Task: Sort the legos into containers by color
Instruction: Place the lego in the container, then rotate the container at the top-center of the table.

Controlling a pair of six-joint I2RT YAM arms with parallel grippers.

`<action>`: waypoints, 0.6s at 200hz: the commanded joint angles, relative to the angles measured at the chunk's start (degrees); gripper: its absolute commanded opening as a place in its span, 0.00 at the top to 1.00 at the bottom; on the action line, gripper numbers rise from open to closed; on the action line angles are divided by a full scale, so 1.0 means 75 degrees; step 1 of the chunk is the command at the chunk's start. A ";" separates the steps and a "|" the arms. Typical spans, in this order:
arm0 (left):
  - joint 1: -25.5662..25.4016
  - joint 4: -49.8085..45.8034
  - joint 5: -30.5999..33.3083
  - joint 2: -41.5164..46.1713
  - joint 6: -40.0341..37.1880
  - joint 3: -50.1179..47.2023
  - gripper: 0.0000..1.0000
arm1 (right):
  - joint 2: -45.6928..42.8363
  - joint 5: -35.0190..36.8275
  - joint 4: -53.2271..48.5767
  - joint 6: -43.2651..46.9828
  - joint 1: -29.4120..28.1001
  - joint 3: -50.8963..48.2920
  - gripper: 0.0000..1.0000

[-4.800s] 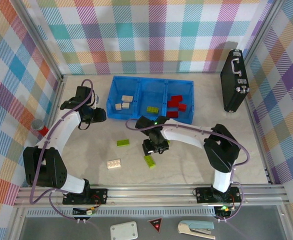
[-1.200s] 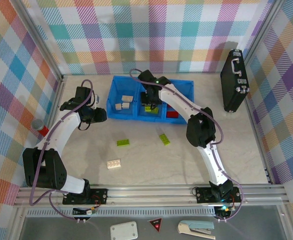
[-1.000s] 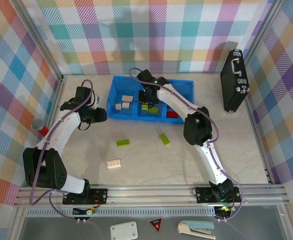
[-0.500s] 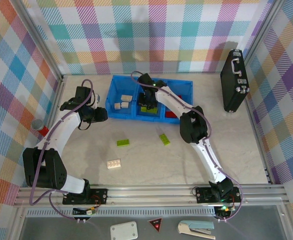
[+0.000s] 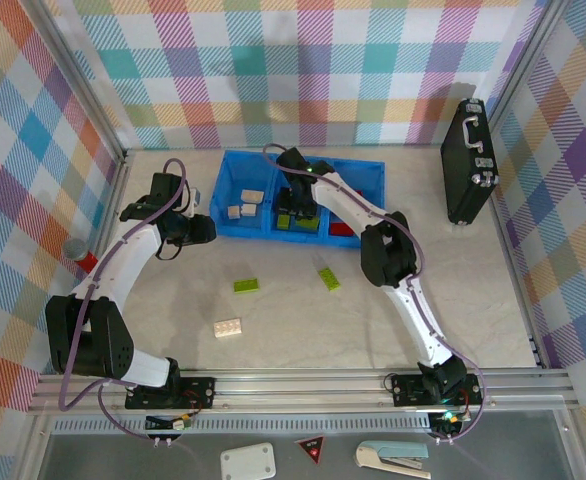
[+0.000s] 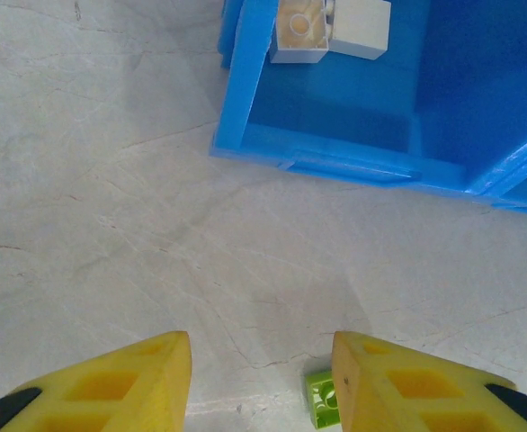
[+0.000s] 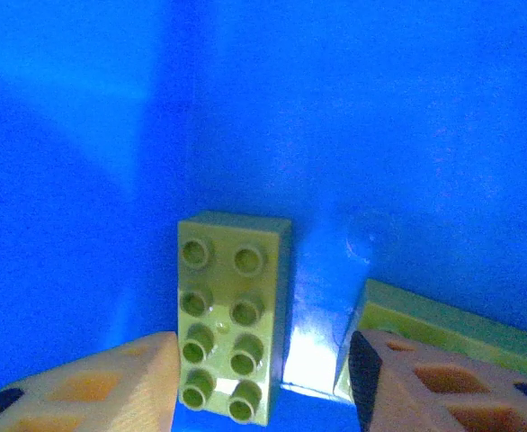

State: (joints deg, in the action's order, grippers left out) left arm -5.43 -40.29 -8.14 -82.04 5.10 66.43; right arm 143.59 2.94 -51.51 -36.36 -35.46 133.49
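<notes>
Green lego [image 7: 232, 315] lies studs-up on the floor of blue tray's [image 5: 258, 156] mid compartment, betw. right gripper's [image 7: 263, 382] parted jaws, unclamped; 2nd green lego [image 7: 443, 328] just beside it. Right arm [image 5: 343, 200] stretched far fwd over tray. Left arm [image 5: 123, 255] bent, left gripper [image 6: 262, 382] well above table [image 6: 111, 180] nr tray's left end, jaws apart w/ nothing betw.

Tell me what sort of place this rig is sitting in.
Probably a robot test cell, not a home: plaid-printed backdrop walls enclose a marble-look table, and the left arm and right arm are bolted to an aluminium rail at its near edge.
</notes>
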 commanded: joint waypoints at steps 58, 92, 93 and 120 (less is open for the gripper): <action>0.0091 0.0064 -0.0250 -0.0122 0.0090 -0.0022 0.55 | -0.1225 0.0386 -0.0711 0.0750 -0.0018 -0.0463 0.40; 0.0091 0.0052 -0.0261 -0.0143 0.0092 -0.0028 0.55 | -0.1482 0.0569 -0.1013 0.0940 -0.0018 -0.0701 0.39; 0.0091 0.0052 -0.0262 -0.0145 0.0093 -0.0025 0.55 | -0.1489 0.0575 -0.1016 0.0937 -0.0018 -0.0713 0.39; 0.0088 0.0052 -0.0274 -0.0156 0.0093 -0.0022 0.55 | -0.1604 0.0880 -0.1230 0.1080 0.0017 -0.0932 0.38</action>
State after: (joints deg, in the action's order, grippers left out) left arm -5.43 -40.27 -9.21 -82.78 5.10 66.43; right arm 134.06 6.31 -56.18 -30.41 -35.46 128.29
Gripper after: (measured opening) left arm 0.450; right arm 0.613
